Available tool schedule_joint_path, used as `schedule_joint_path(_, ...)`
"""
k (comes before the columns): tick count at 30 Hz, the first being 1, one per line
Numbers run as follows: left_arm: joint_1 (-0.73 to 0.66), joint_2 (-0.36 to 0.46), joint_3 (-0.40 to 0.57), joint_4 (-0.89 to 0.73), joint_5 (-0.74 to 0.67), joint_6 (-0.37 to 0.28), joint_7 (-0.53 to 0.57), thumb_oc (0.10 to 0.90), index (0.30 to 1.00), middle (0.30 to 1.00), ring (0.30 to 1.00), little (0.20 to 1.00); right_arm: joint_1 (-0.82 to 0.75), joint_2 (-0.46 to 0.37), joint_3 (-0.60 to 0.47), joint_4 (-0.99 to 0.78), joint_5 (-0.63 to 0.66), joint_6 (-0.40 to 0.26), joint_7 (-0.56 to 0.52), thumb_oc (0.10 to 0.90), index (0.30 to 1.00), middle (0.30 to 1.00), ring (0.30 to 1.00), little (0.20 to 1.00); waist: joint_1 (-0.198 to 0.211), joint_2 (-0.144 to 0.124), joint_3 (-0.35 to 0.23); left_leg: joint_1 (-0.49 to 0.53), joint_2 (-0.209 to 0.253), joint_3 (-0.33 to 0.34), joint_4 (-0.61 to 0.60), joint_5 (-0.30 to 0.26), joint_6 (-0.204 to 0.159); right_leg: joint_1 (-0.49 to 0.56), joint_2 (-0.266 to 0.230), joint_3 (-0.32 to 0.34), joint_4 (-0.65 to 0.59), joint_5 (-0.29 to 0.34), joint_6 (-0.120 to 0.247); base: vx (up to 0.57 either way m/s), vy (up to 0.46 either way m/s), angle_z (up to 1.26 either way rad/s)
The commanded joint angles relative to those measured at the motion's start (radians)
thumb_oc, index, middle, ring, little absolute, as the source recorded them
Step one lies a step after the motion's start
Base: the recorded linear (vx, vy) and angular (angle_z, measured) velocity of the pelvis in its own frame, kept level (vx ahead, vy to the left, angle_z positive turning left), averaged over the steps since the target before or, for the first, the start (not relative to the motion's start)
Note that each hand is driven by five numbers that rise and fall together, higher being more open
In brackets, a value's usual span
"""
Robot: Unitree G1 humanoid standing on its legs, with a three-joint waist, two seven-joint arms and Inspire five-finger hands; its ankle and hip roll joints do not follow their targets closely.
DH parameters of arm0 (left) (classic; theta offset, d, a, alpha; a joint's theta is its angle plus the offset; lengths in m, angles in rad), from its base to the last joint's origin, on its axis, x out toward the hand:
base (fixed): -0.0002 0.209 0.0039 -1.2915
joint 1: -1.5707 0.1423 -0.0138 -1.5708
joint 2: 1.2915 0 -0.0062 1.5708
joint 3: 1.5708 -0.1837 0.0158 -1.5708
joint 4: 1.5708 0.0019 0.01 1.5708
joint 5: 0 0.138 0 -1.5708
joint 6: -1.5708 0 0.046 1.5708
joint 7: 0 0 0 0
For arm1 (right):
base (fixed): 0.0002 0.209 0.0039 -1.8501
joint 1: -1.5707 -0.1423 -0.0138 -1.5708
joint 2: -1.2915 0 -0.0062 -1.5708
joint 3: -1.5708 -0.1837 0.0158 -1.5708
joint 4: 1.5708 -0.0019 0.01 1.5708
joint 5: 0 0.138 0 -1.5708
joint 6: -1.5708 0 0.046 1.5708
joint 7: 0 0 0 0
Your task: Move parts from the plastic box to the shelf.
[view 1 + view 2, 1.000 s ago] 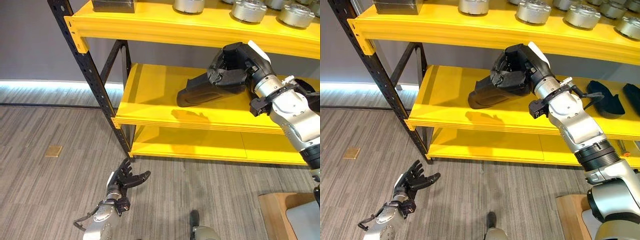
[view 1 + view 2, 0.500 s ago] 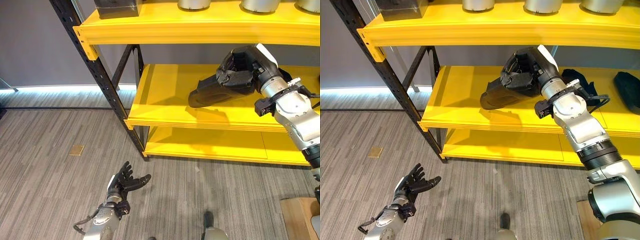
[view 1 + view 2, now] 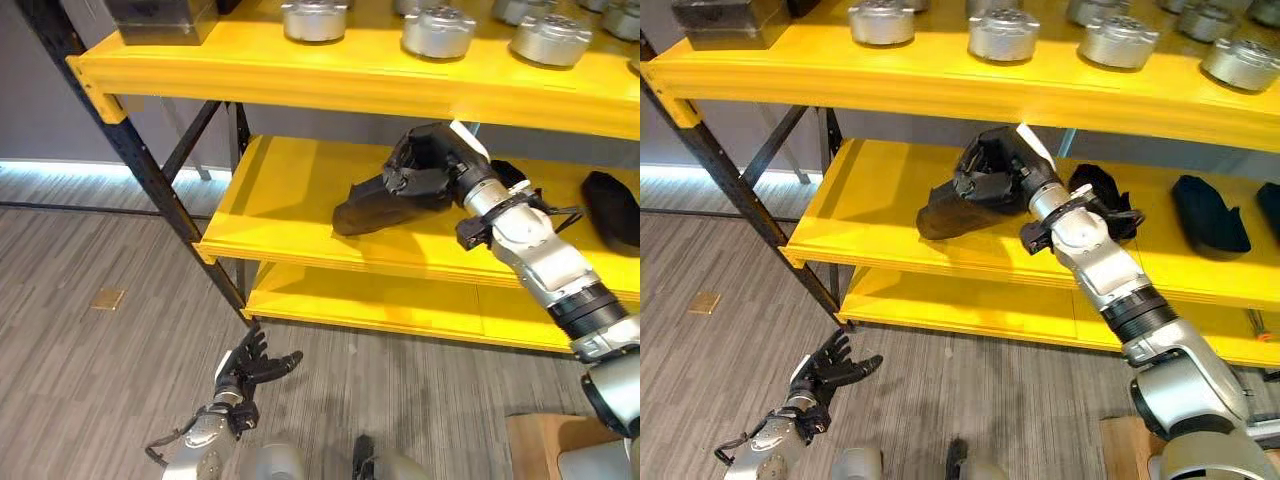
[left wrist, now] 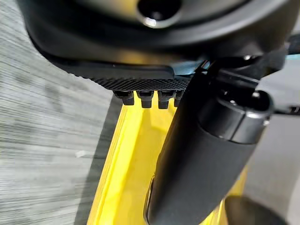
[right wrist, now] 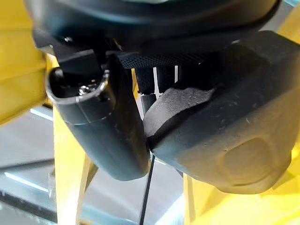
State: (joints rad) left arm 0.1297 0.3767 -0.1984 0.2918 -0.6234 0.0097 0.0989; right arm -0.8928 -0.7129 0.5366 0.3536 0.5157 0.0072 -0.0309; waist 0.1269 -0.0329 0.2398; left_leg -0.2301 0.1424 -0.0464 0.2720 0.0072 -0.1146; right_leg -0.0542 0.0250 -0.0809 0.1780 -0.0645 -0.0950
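Since a second ago the whole view has swung, so the camera moved; against the shelf, the right hand has carried the part higher, still close to the middle board.

Left eye view: the right hand [image 3: 432,165] is clenched round the upper end of a black part [image 3: 372,205], held just over the middle board of the yellow shelf [image 3: 290,190]. The part's long axis runs along the board, its free end pointing toward the black upright [image 3: 150,170] and tilted slightly down. Silver round parts [image 3: 438,30] stand on the top board. The left hand [image 3: 250,365] hangs low over the floor, fingers spread and relaxed.

Right eye view: other black parts [image 3: 1208,212] lie farther along the same board, away from the upright.

Left wrist view: straight fingers, nothing held.

Right wrist view: thumb and fingers grip the part [image 5: 225,140].

Step in hand, judged: carrying the part. Next move calls for lowering until the part rests flat, then releasing.
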Motion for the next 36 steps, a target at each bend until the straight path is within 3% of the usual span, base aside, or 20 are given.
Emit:
schedule_joint_path(1,-0.048,0.031,0.006,-0.101,0.011,-0.076,-0.004,0.900,1.000,1.000,1.000,1.000,-0.207,-0.018,-0.118,-0.041,0.052,-0.120,-0.066,0.400,0.300,0.300,0.300,0.300,0.017,0.022,-0.048,-0.084,0.000,-0.036,-0.149,0.290,-0.046,0.152,-0.013,0.039,-0.033,-0.110,0.111,0.45,0.090,-0.71)
schedule_joint_path(2,-0.043,0.026,0.000,-0.099,0.005,-0.075,-0.003,0.900,1.000,1.000,1.000,1.000,-0.176,0.012,-0.109,-0.054,0.041,-0.114,-0.059,0.400,0.300,0.300,0.300,0.300,0.007,0.026,-0.065,-0.008,-0.007,-0.076,-0.183,0.238,-0.018,0.166,-0.002,0.070,-0.020,-0.129,0.117,0.23,0.095,-0.37)
schedule_joint_path(5,-0.065,0.015,-0.021,-0.091,-0.005,-0.074,-0.002,0.900,1.000,1.000,1.000,1.000,-0.158,0.033,-0.123,-0.066,0.051,-0.106,-0.050,0.400,0.300,0.300,0.300,0.300,-0.008,0.018,-0.085,0.018,-0.027,-0.074,-0.156,0.188,-0.015,0.195,-0.031,0.074,-0.049,-0.131,0.127,0.18,0.120,-0.80)
schedule_joint_path(14,-0.085,0.015,-0.037,-0.075,-0.019,-0.074,0.015,0.900,1.000,1.000,1.000,1.000,-0.130,0.049,-0.121,-0.088,0.041,-0.086,-0.048,0.400,0.300,0.300,0.300,0.300,-0.024,-0.011,-0.132,0.041,-0.042,-0.019,-0.120,0.096,0.012,0.240,-0.108,0.078,-0.134,-0.096,0.169,0.11,0.090,-0.18)
schedule_joint_path(23,-0.088,0.026,-0.031,-0.080,-0.020,-0.075,0.020,0.900,1.000,1.000,1.000,1.000,-0.145,0.040,-0.115,-0.095,0.027,-0.083,-0.048,0.400,0.300,0.300,0.300,0.300,-0.017,-0.035,-0.145,0.045,-0.048,-0.001,-0.116,0.062,0.022,0.245,-0.135,0.068,-0.163,-0.073,0.193,0.05,0.044,0.02)
schedule_joint_path(36,-0.089,0.039,-0.018,-0.086,-0.033,-0.076,0.031,0.900,1.000,1.000,1.000,1.000,-0.201,0.091,-0.090,-0.069,-0.003,-0.078,-0.060,0.400,0.300,0.300,0.300,0.300,0.024,-0.072,-0.160,0.038,-0.085,0.002,-0.075,-0.017,0.051,0.250,-0.181,0.048,-0.183,-0.048,0.232,0.05,0.057,0.05)
